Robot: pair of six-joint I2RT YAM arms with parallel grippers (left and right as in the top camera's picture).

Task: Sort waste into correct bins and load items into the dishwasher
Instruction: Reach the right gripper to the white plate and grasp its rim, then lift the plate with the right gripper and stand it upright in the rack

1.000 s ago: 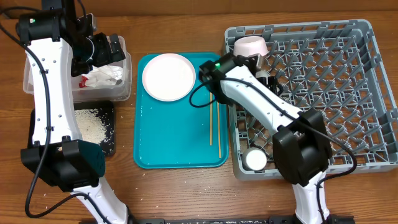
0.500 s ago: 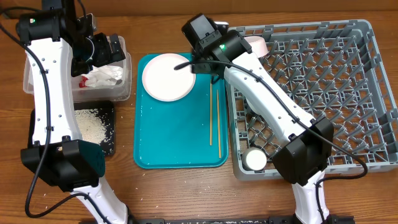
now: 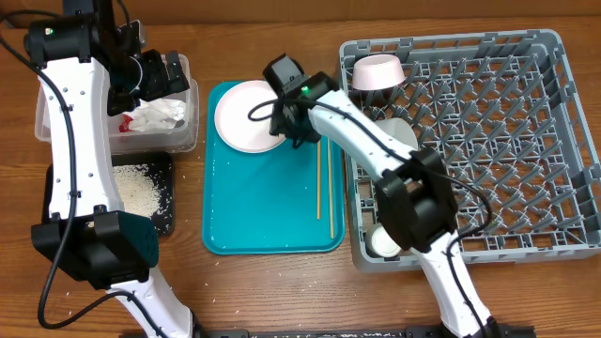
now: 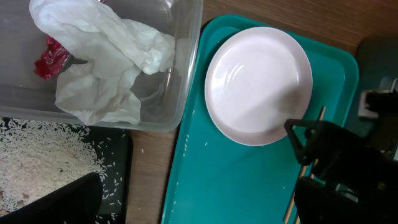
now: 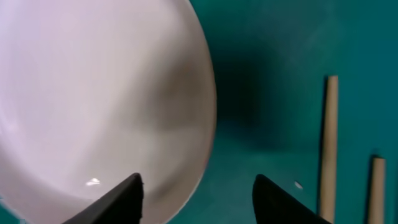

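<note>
Clear tub point(image 3: 188, 136) at the far-left corner is holding the wrapper point(image 3: 155, 115), rice point(image 3: 136, 188) is lying in the black tray point(image 3: 161, 223) along the left edge, and the left gripper point(image 3: 160, 75) is hovering spread and empty. Mid-counter, the right gripper point(image 5: 198, 198) is straddling the rim of the plate point(image 3: 246, 117), fingers apart; 2 chopsticks point(image 3: 318, 183) are waiting beside it. Toward the right edge, a bowl point(image 3: 377, 70) and cup point(image 3: 385, 240) are sitting in the rack point(image 3: 526, 141).

The plate point(image 3: 246, 115) is smooth and glossy with soft highlights, the teal tray point(image 3: 268, 207) is slick plastic with a faint sheen, the chopsticks point(image 3: 318, 188) are matt bare wood, the tub point(image 3: 189, 111) is clear shiny plastic holding crumpled paper point(image 3: 155, 115), the rack point(image 3: 526, 141) is dull grey plastic, and the table point(image 3: 282, 291) shows grained wood
</note>
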